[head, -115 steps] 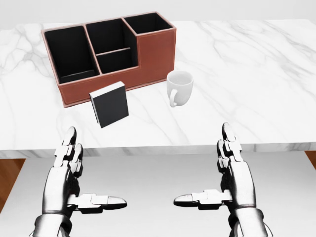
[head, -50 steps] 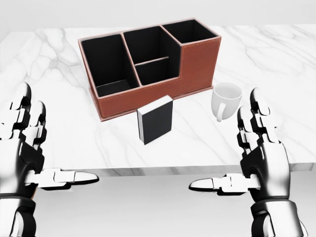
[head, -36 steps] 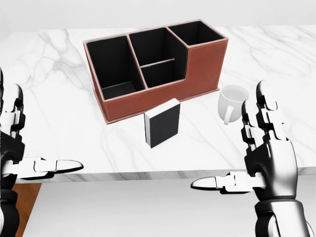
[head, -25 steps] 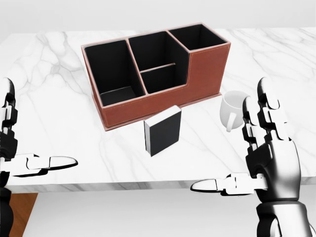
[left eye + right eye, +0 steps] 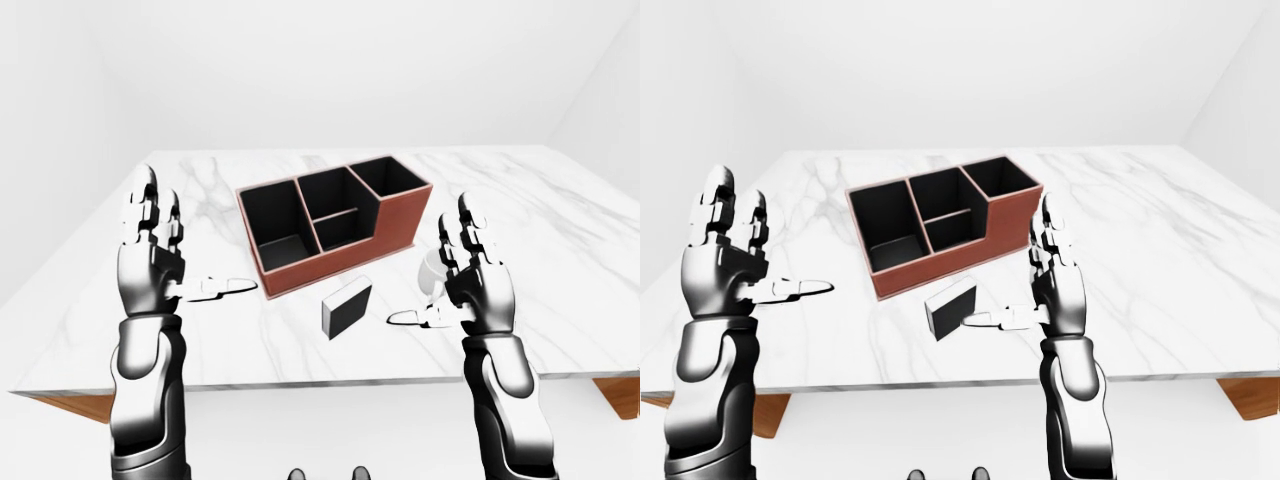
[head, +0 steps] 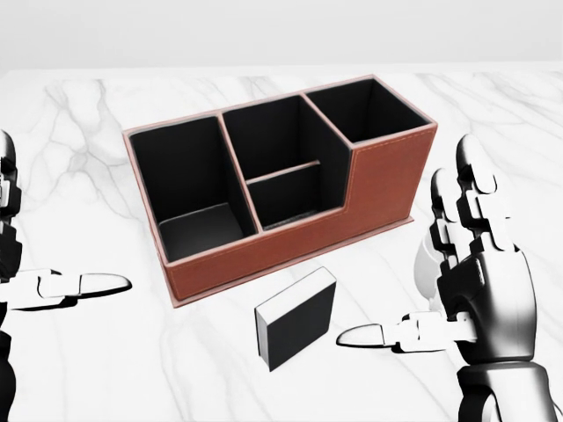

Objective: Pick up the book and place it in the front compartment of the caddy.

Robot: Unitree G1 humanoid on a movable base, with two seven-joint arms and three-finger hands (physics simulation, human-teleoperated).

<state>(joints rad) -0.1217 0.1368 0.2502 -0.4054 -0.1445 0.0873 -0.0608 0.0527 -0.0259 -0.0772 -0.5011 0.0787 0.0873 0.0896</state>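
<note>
Head view: book [image 6: 296, 318] between open hands.

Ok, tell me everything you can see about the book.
The book is small and thick, with a black cover and a white page block showing along its top and left edges. It stands closed and upright on the white marble table, tilted slightly, just below the brown caddy in the head view, apart from it. Neither hand touches it.
</note>
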